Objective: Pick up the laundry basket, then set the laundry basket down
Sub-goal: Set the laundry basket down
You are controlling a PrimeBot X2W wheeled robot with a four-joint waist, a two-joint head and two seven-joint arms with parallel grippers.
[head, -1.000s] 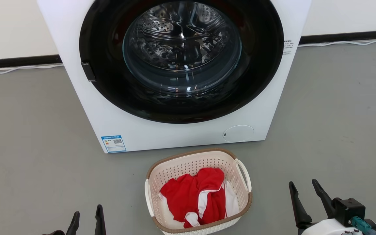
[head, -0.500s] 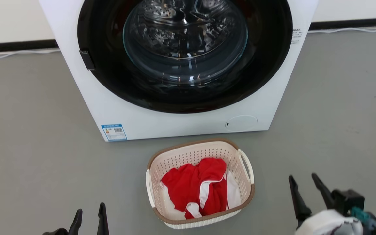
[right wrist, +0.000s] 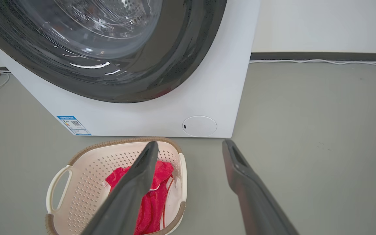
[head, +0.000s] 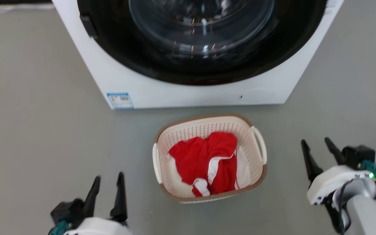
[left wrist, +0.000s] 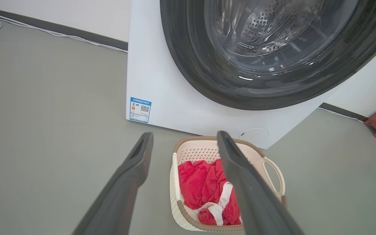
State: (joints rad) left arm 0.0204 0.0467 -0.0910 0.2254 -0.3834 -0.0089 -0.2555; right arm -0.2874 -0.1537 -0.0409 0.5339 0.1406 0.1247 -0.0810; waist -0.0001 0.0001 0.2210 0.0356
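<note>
Grippers come first: the left gripper (head: 109,177) at the lower left and the right gripper (head: 314,140) at the lower right. Both have their jaws spread apart and grasp nothing. Between them, a little further away, the laundry basket (head: 191,132) stands on the grey floor (head: 38,114), and neither gripper touches it. Inside it lie a red garment (head: 204,153) with white trim and a white cloth (head: 244,168). Just behind the basket stands the white washing machine (head: 191,93), with a round dark door (head: 201,26) and a blue label (head: 120,100) low on its front.
</note>
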